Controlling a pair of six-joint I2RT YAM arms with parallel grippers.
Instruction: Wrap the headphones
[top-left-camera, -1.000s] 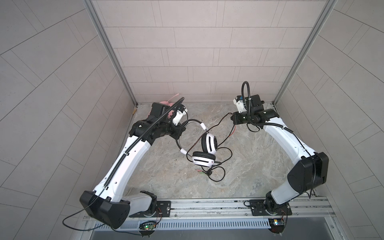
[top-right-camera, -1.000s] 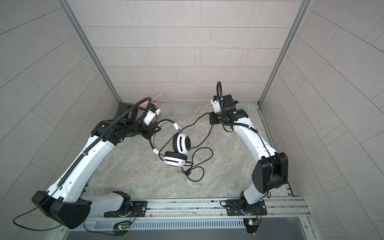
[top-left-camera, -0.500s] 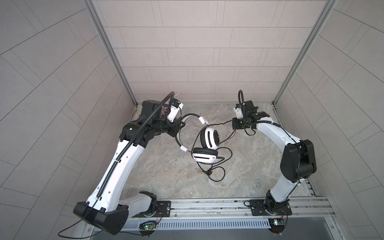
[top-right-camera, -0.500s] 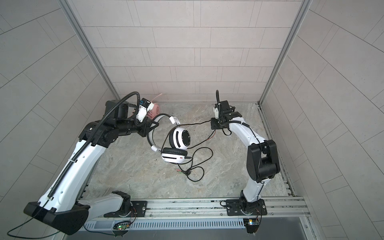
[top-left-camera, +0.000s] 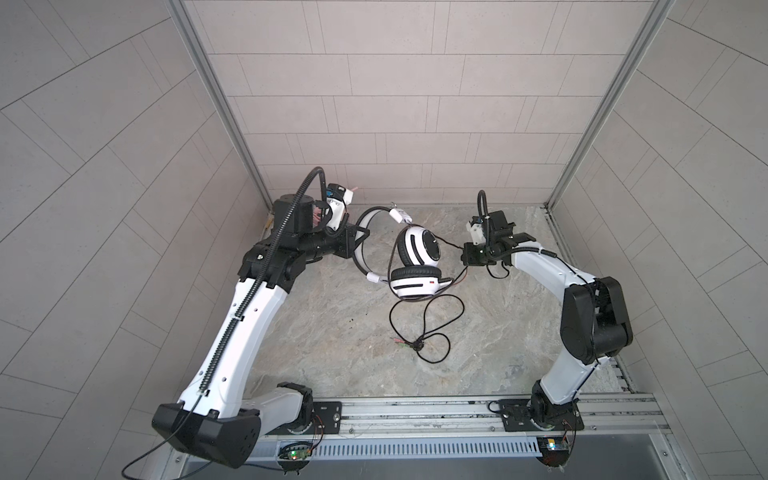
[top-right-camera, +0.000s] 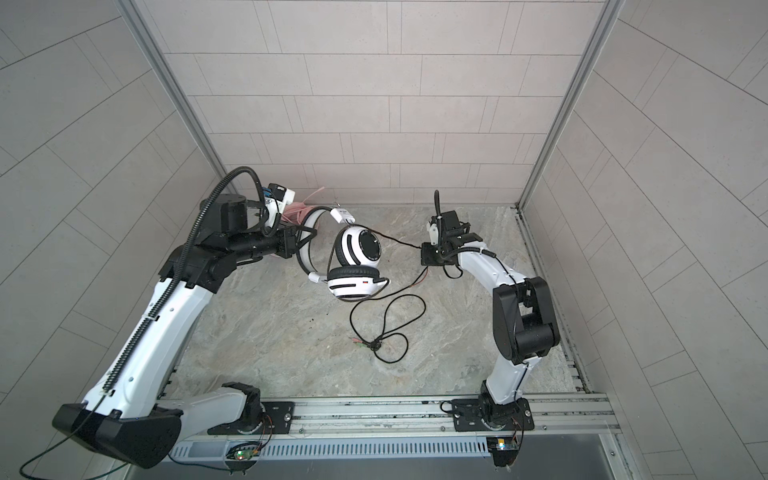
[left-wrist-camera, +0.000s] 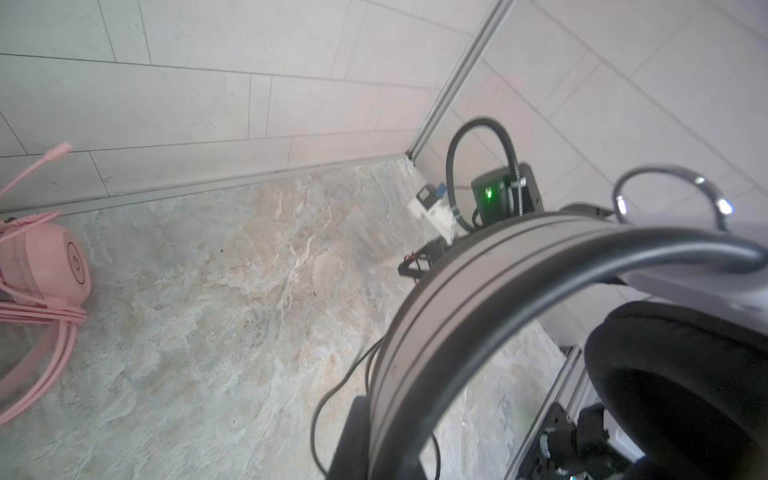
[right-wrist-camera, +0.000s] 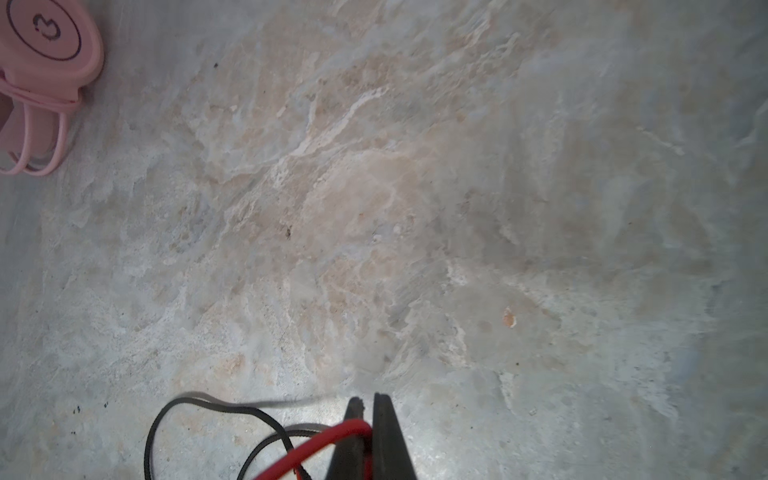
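The left gripper is clamped on the curved band of the white-and-black headset over the far left part of the table. The headset reaches from it toward the middle, with one ear cup turned on edge and the other lying flat below it; I cannot tell whether that lower cup touches the table. In the left wrist view the band fills the near field, passing between the dark fingers. The right gripper sits just beside the upper ear cup, its jaws pinched together on the black cable, which runs taut from the cup to the jaws. From there the cable drops and lies in loose loops on the table, ending in small plugs near the middle. In the right wrist view the fingertips meet with almost no gap, and a red strand crosses them beside the cable. The pink headset lies on the table in the far left corner by the back wall, mostly hidden behind the left arm in both top views, with its pink cable wound around it in several strands
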